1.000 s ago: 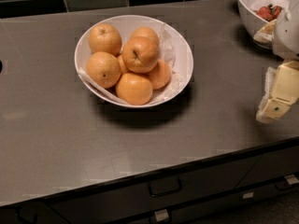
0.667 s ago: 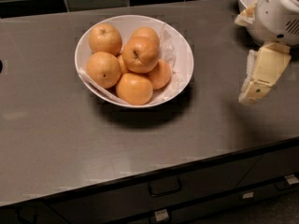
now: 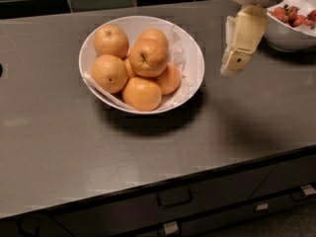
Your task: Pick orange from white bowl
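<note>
Worktop (image 3: 74,147): grey, matte, flat. White bowl (image 3: 132,25): wide, shallow, glossy, with a crinkled clear lining and heaped fruit. Hand (image 3: 231,65): cream, blocky. It has swung up and left from the right edge and now hangs just beside the bowl's right rim. Wide open. Approach likely under way. Orange (image 3: 148,57): round, dark creased stem dimple, topmost in the bowl, untouched.
</note>
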Robot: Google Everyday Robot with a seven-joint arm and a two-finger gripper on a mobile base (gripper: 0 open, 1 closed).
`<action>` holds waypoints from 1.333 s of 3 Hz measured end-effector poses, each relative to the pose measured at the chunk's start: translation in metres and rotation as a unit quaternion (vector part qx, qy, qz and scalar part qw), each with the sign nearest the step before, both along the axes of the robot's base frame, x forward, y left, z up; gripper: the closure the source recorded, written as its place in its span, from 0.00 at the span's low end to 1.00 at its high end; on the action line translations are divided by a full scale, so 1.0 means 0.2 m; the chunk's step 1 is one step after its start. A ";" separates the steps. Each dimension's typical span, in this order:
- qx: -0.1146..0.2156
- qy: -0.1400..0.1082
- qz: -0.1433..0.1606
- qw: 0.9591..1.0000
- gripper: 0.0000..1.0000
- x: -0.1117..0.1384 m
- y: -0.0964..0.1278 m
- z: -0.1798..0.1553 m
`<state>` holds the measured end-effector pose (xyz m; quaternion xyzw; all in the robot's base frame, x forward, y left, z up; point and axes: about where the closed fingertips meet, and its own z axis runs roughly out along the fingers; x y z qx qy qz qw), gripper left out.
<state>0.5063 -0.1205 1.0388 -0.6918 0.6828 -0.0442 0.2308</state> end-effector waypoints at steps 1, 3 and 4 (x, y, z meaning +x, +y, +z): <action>0.000 0.000 0.000 1.000 0.00 0.00 0.00 0.00; 0.022 -0.006 -0.025 0.999 0.00 0.09 0.11 -0.06; 0.039 -0.006 -0.045 0.998 0.00 0.16 0.25 -0.15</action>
